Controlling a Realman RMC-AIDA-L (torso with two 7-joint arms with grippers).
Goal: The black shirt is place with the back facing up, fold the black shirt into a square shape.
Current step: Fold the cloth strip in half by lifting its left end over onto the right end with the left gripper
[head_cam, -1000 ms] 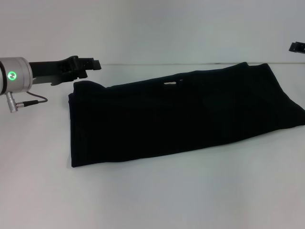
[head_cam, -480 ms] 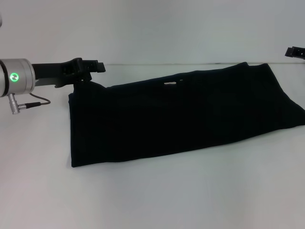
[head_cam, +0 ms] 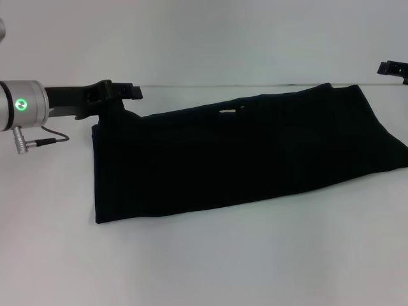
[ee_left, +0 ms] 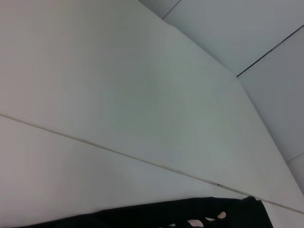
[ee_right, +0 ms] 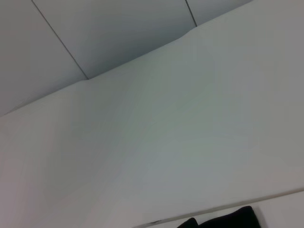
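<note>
The black shirt (head_cam: 242,156) lies on the white table (head_cam: 204,268) as a long folded band, running from the near left up to the far right. A small pale gap shows at its far edge. My left gripper (head_cam: 135,93) reaches in from the left and hovers over the shirt's far left corner. Only the tip of my right gripper (head_cam: 390,67) shows, at the right edge beyond the shirt's far right corner. In the left wrist view a strip of the black shirt (ee_left: 190,213) shows; in the right wrist view only a small piece of the black shirt (ee_right: 230,219) shows.
The table's far edge (head_cam: 191,85) meets a plain pale wall just behind the shirt. A grey cable (head_cam: 48,135) hangs from the left arm's wrist beside the shirt's left end.
My left gripper has crept right and slightly down toward the shirt's far left corner. My right gripper has edged left, further into view. The shirt has not moved.
</note>
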